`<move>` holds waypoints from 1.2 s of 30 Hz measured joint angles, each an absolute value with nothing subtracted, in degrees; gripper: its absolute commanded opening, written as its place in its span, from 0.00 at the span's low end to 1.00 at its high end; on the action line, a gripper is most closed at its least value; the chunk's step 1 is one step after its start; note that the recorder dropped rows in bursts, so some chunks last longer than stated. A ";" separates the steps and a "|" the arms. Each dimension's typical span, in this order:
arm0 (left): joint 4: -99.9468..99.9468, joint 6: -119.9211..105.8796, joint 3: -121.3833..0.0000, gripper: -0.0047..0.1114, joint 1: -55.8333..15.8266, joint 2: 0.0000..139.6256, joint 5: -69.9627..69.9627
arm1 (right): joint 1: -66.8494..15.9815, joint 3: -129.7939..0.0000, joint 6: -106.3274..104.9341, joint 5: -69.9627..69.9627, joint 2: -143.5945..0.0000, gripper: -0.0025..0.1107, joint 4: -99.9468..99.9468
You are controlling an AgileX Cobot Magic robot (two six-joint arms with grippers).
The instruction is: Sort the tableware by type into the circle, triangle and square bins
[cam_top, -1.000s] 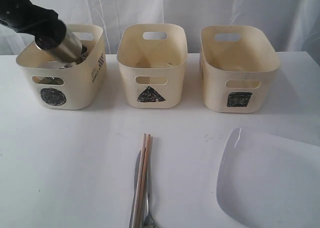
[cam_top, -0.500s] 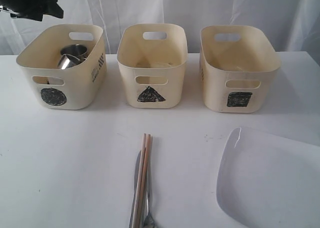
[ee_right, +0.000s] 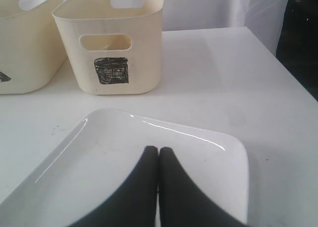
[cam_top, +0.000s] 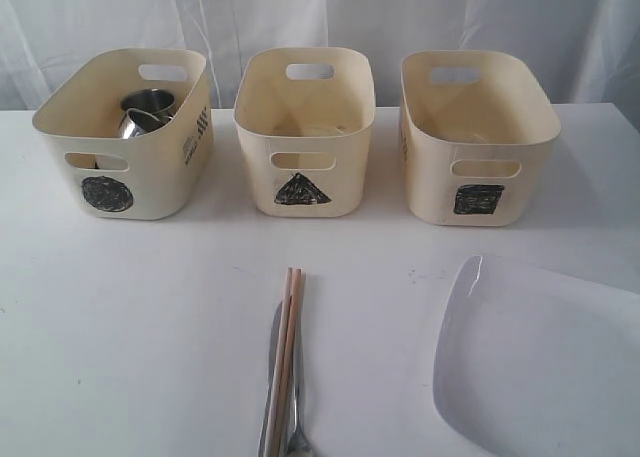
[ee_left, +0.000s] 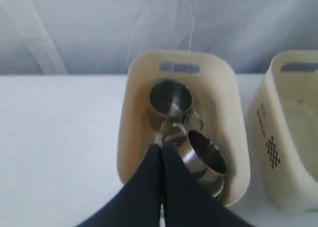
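The circle bin (cam_top: 150, 182) stands at the left and holds shiny steel mugs (cam_top: 148, 109). Beside it are the triangle bin (cam_top: 345, 192) in the middle and the square bin (cam_top: 430, 182) at the right. Wooden chopsticks (cam_top: 287, 342) lie on metal cutlery (cam_top: 297, 422) at the front centre. The large white plate (cam_top: 540, 362) fills the front right. Neither gripper shows in the exterior view. My left gripper (ee_left: 162, 146) is shut and empty above the circle bin (ee_left: 130, 117), over the mugs (ee_left: 171, 99). My right gripper (ee_right: 158, 150) is shut and empty above the plate (ee_right: 114, 137).
A white curtain hangs behind the bins. The table's right edge (ee_right: 293, 83) runs past the square bin (ee_right: 144, 63). The triangle bin (ee_left: 290, 152) stands close beside the circle bin. Bare white tabletop lies between the bins and the cutlery.
A second ago the left arm held a steel mug over the circle bin. The mug now lies in that bin, and the arm has lifted up and left out of the exterior view.
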State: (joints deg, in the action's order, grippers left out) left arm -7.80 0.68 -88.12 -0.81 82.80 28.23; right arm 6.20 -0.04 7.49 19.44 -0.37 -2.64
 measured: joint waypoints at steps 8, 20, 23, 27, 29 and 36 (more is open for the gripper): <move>-8.03 -4.53 -31.11 0.04 -0.81 38.94 7.70 | 6.20 -0.04 7.49 19.44 -0.37 0.02 -2.64; -8.25 18.26 -1.27 0.04 -0.81 38.46 -11.68 | 6.20 -0.04 7.49 19.44 -0.37 0.02 -2.64; -8.25 18.62 -0.41 0.04 -0.81 38.46 -11.68 | 6.20 -0.04 7.49 19.44 -0.37 0.02 -2.64; -8.25 18.78 -0.27 0.04 -0.81 38.46 -11.82 | 6.20 -0.04 7.49 19.44 -0.37 0.02 -2.64; -8.25 18.78 -0.27 0.04 -0.81 38.46 -11.82 | 6.20 -0.04 7.49 19.44 -0.37 0.02 -2.64; -8.25 18.78 -0.27 0.04 -0.81 38.46 -11.82 | 6.20 -0.04 7.49 19.44 -0.37 0.02 -2.64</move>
